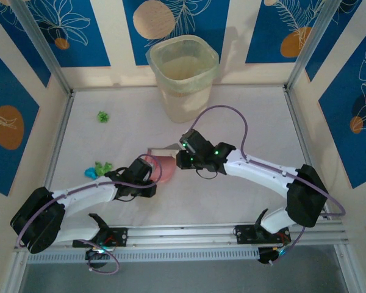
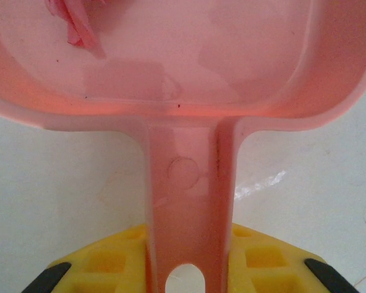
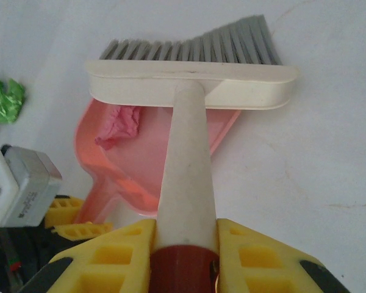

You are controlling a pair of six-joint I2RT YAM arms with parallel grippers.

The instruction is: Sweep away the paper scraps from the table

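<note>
Clamps left gripper (image 2: 186, 268) on dustpan (image 2: 189, 73) handle, right gripper (image 3: 184, 256) on brush (image 3: 192, 79) handle. Shows pink scrap (image 3: 119, 125) in dustpan.

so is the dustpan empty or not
Not empty: one crumpled pink paper scrap lies inside the dustpan, seen from both wrist cameras.

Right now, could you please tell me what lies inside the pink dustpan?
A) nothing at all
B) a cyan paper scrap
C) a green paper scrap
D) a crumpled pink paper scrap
D: a crumpled pink scrap lies in the dustpan, next to the brush.
</note>
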